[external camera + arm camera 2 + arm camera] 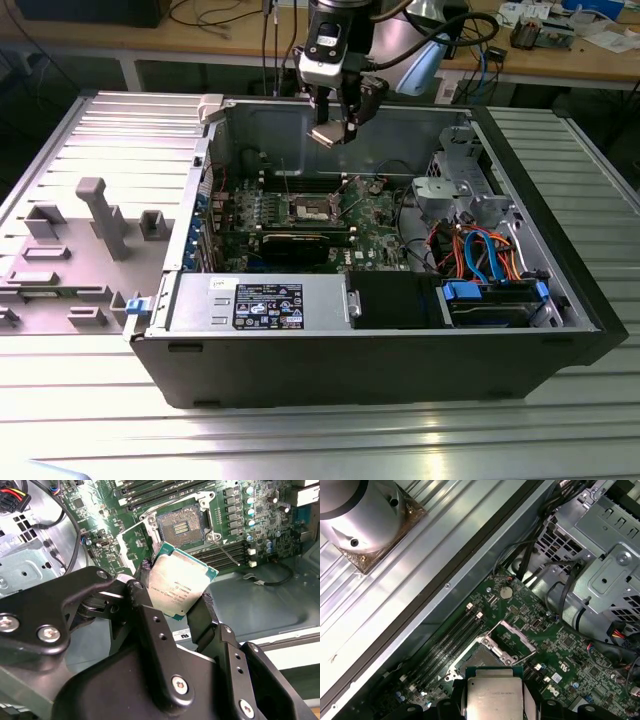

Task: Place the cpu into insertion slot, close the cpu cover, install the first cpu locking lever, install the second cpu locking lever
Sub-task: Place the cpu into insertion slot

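My gripper (335, 133) hangs above the open computer case, shut on the cpu (329, 137), a flat square chip with a dull silver top. In the second wrist view the cpu (180, 585) (495, 697) sits tilted between the black fingers (144, 587). Below it, on the green board, lies the insertion slot (180, 527) (481, 657) (312, 208), uncovered, with a dark centre. The cpu cover (512, 639) (134, 544) stands raised at one side of the slot. A thin wire lever (227, 552) stands raised beside the slot.
A long black graphics card (300, 245) runs in front of the slot. Memory slots (150, 492) flank it. The metal drive cage (460, 190), orange and blue cables (480, 250) and power supply (260, 300) crowd the case. A grey panel (90, 230) lies at the exterior view's left.
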`<state>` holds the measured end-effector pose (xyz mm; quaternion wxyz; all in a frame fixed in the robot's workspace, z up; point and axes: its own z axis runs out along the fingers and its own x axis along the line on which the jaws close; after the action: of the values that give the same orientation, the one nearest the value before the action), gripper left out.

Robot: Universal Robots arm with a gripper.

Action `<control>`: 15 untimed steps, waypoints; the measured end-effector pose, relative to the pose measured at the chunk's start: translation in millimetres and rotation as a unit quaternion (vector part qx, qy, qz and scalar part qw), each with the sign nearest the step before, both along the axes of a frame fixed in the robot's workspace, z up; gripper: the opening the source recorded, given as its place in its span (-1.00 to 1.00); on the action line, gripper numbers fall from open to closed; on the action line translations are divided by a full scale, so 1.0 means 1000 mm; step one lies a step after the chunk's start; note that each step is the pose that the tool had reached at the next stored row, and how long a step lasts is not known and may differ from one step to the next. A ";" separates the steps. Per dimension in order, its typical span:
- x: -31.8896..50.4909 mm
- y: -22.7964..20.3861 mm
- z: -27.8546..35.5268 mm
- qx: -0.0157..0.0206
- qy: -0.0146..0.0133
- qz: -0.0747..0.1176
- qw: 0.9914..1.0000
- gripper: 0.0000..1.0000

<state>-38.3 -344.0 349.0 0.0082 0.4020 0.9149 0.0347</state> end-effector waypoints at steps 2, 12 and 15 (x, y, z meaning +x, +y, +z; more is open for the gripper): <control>0.0000 0.0000 0.0000 0.000 0.000 0.000 1.000 0.08; 0.0000 0.0000 0.0000 0.000 0.000 -0.002 1.000 0.08; 0.0000 0.0000 -0.0003 0.000 0.000 -0.019 1.000 0.08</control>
<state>-38.3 -344.0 348.7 0.0089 0.4196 0.9070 0.0345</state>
